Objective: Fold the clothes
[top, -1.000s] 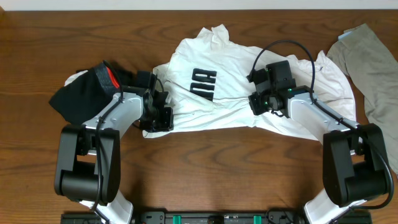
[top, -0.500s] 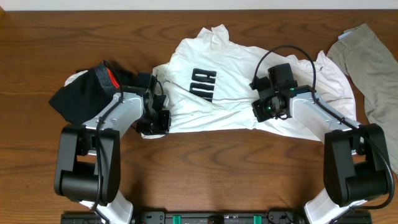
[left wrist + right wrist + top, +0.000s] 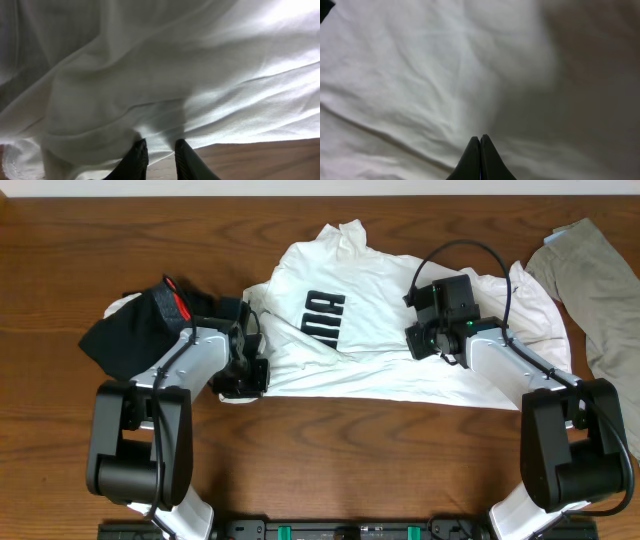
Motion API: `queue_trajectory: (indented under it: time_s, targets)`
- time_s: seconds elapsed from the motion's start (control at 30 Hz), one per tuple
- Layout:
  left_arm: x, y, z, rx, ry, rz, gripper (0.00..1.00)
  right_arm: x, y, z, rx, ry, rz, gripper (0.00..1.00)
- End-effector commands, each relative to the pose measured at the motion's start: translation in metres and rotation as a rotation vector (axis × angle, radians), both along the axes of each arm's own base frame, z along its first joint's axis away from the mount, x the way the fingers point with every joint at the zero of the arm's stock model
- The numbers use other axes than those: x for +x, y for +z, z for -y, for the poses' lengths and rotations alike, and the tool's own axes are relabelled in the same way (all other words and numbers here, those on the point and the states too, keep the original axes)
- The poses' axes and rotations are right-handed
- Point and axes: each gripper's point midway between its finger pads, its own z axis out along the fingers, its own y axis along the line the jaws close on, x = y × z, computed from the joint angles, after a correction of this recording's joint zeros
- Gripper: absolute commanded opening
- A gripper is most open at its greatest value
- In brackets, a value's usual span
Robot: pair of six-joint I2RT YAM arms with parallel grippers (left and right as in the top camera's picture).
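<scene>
The white T-shirt [image 3: 370,310] with dark block lettering [image 3: 325,318] lies spread across the table's middle. My left gripper [image 3: 250,378] is at the shirt's lower left corner. In the left wrist view its jaws [image 3: 161,145] stand narrowly apart with the shirt's hem [image 3: 165,131] pinched between them, just above the wood. My right gripper [image 3: 420,340] rests on the shirt's right half. Its fingertips [image 3: 480,137] are pressed together against the white cloth [image 3: 420,75], with no fabric showing between them. A black garment [image 3: 135,330] with a red-edged waistband [image 3: 178,305] lies at the left. A khaki-grey garment [image 3: 600,290] lies at the far right.
The brown wooden table [image 3: 350,460] shows bare wood in front of the shirt and along the back edge. The black garment touches the left arm's outer side. The khaki garment runs off the right edge of the overhead view.
My right gripper closed fully and shifted slightly up the shirt. My left gripper moved a little left with the hem. The shirt's front edge has drawn out straighter.
</scene>
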Motion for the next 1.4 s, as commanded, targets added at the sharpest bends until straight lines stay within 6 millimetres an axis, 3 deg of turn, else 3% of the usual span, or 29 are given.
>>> queue_trajectory:
  time_s: [0.0, 0.07, 0.13, 0.27, 0.37, 0.53, 0.73, 0.9, 1.1, 1.27, 1.37]
  targets:
    - [0.002, -0.002, -0.018, 0.063, 0.001, 0.005, 0.22, 0.005, 0.014, -0.003, 0.040, -0.005, 0.021, 0.02]
    - [0.002, -0.002, -0.018, 0.063, 0.003, 0.006, 0.22, -0.011, 0.009, -0.012, 0.081, 0.031, -0.049, 0.05]
    - [0.002, -0.002, -0.018, 0.063, 0.003, 0.006, 0.22, -0.028, 0.004, -0.016, 0.095, 0.072, -0.118, 0.20]
    - [0.003, -0.002, -0.018, 0.062, 0.003, 0.008, 0.22, -0.050, -0.002, -0.022, 0.074, 0.175, -0.180, 0.34]
    - [0.003, -0.002, -0.018, 0.062, 0.003, 0.010, 0.22, -0.053, -0.003, -0.025, 0.072, 0.186, -0.187, 0.40]
    - [0.002, -0.002, -0.018, 0.063, 0.002, 0.002, 0.22, -0.051, -0.003, -0.028, 0.065, 0.204, -0.172, 0.41]
    - [0.002, -0.002, -0.018, 0.063, 0.002, 0.002, 0.22, -0.050, -0.010, -0.022, 0.023, 0.206, -0.169, 0.39]
    - [0.002, -0.002, -0.018, 0.063, 0.002, 0.002, 0.22, -0.044, -0.019, -0.019, -0.001, 0.195, -0.161, 0.25]
    - [0.001, -0.002, -0.018, 0.063, 0.002, 0.002, 0.22, -0.043, -0.026, -0.017, -0.014, 0.190, -0.168, 0.18]
    - [0.000, -0.002, -0.022, 0.084, 0.002, -0.004, 0.22, -0.026, -0.026, 0.008, -0.112, 0.055, -0.123, 0.01]
    - [-0.003, -0.002, -0.024, 0.092, 0.003, -0.014, 0.22, -0.014, -0.023, 0.017, -0.096, -0.002, -0.089, 0.01]
